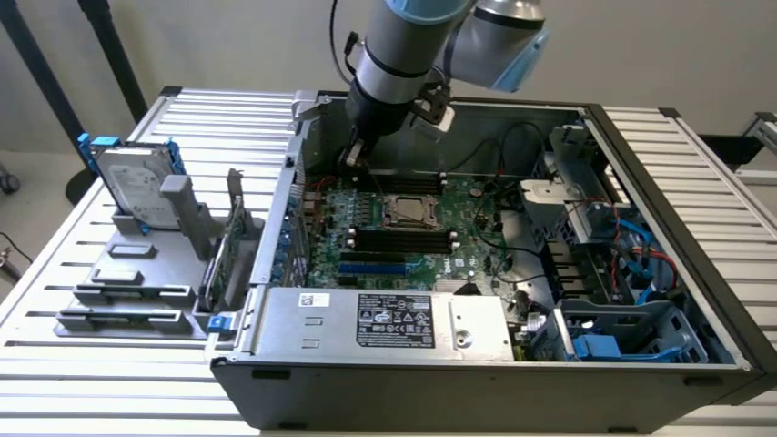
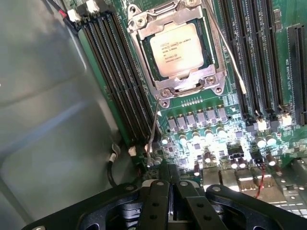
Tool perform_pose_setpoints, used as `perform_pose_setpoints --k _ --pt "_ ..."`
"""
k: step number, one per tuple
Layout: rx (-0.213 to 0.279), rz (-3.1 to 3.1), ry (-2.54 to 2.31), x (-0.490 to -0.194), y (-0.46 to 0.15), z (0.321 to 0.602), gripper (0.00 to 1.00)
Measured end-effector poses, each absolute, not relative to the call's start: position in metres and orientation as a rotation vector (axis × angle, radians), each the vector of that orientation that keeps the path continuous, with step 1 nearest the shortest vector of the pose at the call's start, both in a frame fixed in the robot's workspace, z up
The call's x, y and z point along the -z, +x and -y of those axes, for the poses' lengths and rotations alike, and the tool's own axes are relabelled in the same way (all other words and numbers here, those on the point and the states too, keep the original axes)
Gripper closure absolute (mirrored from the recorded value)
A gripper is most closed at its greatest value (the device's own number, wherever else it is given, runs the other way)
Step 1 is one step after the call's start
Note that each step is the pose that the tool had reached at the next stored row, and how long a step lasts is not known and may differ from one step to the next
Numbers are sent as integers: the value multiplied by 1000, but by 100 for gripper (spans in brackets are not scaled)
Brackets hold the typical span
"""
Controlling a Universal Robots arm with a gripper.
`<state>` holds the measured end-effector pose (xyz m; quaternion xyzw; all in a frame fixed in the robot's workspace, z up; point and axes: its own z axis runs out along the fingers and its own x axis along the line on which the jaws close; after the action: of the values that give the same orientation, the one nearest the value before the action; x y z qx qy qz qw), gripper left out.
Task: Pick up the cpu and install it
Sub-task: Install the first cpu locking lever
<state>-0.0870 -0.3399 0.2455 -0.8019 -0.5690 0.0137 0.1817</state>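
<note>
**Exterior view.** The gripper (image 1: 353, 159), jaws clenched on nothing, hung inside the case (image 1: 716, 300) over the board (image 1: 479, 241). The cpu (image 1: 409, 211) lay near the jaws, apart from them.

**Wrist view.** Beyond the closed gripper (image 2: 169, 168), the cpu (image 2: 176, 49) sat flat in its socket (image 2: 192, 84). It was judged light, stiff, slick-topped and fragile, best taken by opposite edges. Room was tight: slots (image 2: 115, 72) flanked it.

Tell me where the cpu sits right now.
In the exterior view, the cpu lies in the motherboard socket, mid-way inside the open computer case, between the memory slots.
</note>
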Motion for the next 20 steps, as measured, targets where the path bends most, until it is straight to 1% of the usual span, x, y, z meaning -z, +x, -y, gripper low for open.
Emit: perform_pose_setpoints --k 4,13,20 --pt "-8 1576 -2288 -245 -87 340 89" --pt "92 1543 -2332 -245 -87 339 89" --pt "189 1529 -2385 -246 -87 338 89"
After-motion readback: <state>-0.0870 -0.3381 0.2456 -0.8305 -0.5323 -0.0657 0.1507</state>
